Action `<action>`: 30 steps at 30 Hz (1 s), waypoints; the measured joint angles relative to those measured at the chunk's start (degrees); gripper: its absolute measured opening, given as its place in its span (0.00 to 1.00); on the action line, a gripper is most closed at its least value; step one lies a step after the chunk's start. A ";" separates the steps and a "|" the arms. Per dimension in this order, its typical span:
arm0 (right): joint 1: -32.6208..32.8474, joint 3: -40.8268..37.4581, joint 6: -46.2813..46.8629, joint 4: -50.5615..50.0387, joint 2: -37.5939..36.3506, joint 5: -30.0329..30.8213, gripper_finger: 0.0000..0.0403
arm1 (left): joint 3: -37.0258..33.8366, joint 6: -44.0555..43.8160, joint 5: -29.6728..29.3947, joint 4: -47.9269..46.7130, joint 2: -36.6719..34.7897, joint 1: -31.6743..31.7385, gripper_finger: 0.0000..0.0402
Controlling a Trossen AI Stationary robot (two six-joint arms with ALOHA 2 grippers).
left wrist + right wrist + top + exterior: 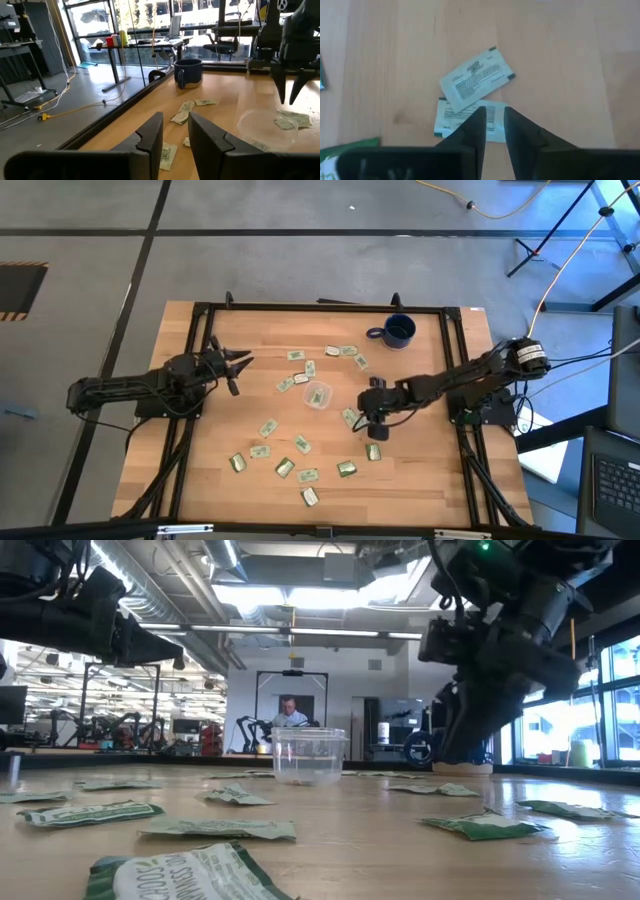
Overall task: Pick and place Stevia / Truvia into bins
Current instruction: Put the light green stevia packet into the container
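Note:
Many pale green and white Stevia sachets (300,445) lie flat and scattered over the wooden table. The clear plastic cup (318,395) stands upright near the table's middle. It also shows in the low view (310,755). My right gripper (492,117) points down with a narrow gap between its fingers. It hovers over two overlapping sachets (476,80), and nothing is between the fingers. In the left wrist view, the right gripper (288,97) has its tips above the table beside the cup (265,125). My left gripper (238,368) waits open and empty over the table's left part.
A dark blue mug (398,331) stands near the far edge, right of centre. A black frame (300,307) runs along the table's edges. More sachets lie toward the near edge (310,496). A person (290,712) sits in the room beyond the table.

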 joint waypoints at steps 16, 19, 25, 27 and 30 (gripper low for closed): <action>2.09 -5.21 1.78 9.56 0.02 -0.59 0.14 | 0.00 0.00 -0.01 -0.12 0.05 0.02 0.21; 2.09 -5.42 2.94 9.22 0.02 -0.57 0.14 | 0.00 0.02 0.00 -0.11 0.05 0.02 0.21; 2.09 -5.42 2.50 10.01 0.04 -0.56 0.15 | 0.00 0.02 0.01 -0.10 0.05 0.00 0.21; 2.10 -5.42 0.99 10.75 0.70 -0.53 0.17 | 0.00 0.02 0.01 -0.10 0.05 0.02 0.21; 2.13 -5.40 -0.60 12.73 2.38 -0.45 0.21 | 0.00 0.02 0.02 -0.13 0.05 0.02 0.21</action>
